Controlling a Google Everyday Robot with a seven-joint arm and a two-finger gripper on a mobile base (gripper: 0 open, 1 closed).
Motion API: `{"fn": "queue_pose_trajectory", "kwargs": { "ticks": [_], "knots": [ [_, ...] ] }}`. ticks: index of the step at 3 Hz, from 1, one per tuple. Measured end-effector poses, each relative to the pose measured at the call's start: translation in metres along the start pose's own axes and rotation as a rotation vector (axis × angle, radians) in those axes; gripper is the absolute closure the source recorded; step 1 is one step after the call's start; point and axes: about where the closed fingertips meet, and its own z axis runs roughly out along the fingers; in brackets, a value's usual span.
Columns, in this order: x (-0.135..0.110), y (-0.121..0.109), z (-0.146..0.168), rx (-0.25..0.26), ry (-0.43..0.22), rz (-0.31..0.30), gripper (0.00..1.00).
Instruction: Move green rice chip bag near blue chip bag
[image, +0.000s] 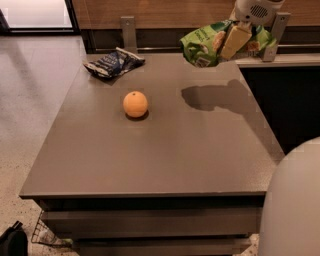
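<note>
The green rice chip bag (207, 45) is bright green and glossy. It hangs in the air above the far right part of the grey table (160, 150), casting a shadow below it. My gripper (235, 41) is shut on the bag, its pale fingers (234, 42) clamped across the bag's middle. The blue chip bag (114, 63) is small and dark navy. It lies flat at the table's far left corner, well to the left of the held bag.
An orange (135, 104) sits on the table left of centre, between the two bags. A wooden wall with metal brackets (128, 30) runs behind the table. A white rounded robot part (292, 205) fills the lower right corner.
</note>
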Motion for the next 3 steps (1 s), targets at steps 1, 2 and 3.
{"fn": "queue_pose_trajectory", "kwargs": {
  "ticks": [1,2,3],
  "knots": [
    [-0.021,-0.043,0.037,0.078,-0.042,-0.027,1.0],
    [-0.043,-0.066,0.074,0.126,-0.09,-0.047,1.0],
    [-0.07,-0.076,0.109,0.154,-0.156,-0.061,1.0]
  ]
}}
